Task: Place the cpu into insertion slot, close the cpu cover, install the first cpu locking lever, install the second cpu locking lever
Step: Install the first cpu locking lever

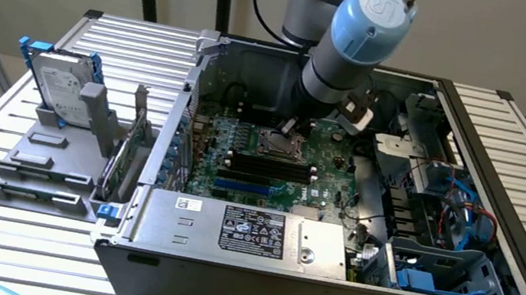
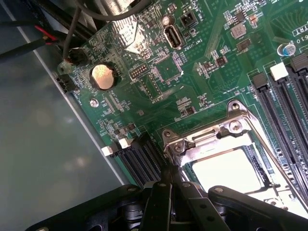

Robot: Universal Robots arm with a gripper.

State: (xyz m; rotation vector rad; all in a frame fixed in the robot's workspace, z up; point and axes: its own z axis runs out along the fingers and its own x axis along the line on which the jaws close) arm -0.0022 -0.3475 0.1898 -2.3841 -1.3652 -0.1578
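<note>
The insertion slot (image 2: 250, 144) sits on the green motherboard (image 2: 192, 72), and the exterior view has it mid-board (image 1: 276, 144). The cpu (image 2: 231, 171) lies in it, its pale shiny top showing through the cut-out. The cpu cover (image 2: 207, 139), a silvery frame, lies down over it. A thin metal locking lever (image 2: 269, 149) runs along one side of the socket. My gripper (image 2: 171, 185) is shut, its dark fingertips (image 2: 161, 202) pressed together right at the cover's corner. I cannot tell whether they pinch a lever end. In the exterior view the gripper (image 1: 292, 126) hangs just behind the socket.
Black memory slots (image 2: 288, 96) flank the socket, with another bank (image 2: 139, 159) beside my fingers. A coin battery (image 2: 102, 77) and cables (image 2: 48, 38) lie near the grey case wall (image 2: 38, 144). The exterior view shows the power supply (image 1: 241, 230), blue drive cage (image 1: 442, 273) and a hard drive (image 1: 61, 84).
</note>
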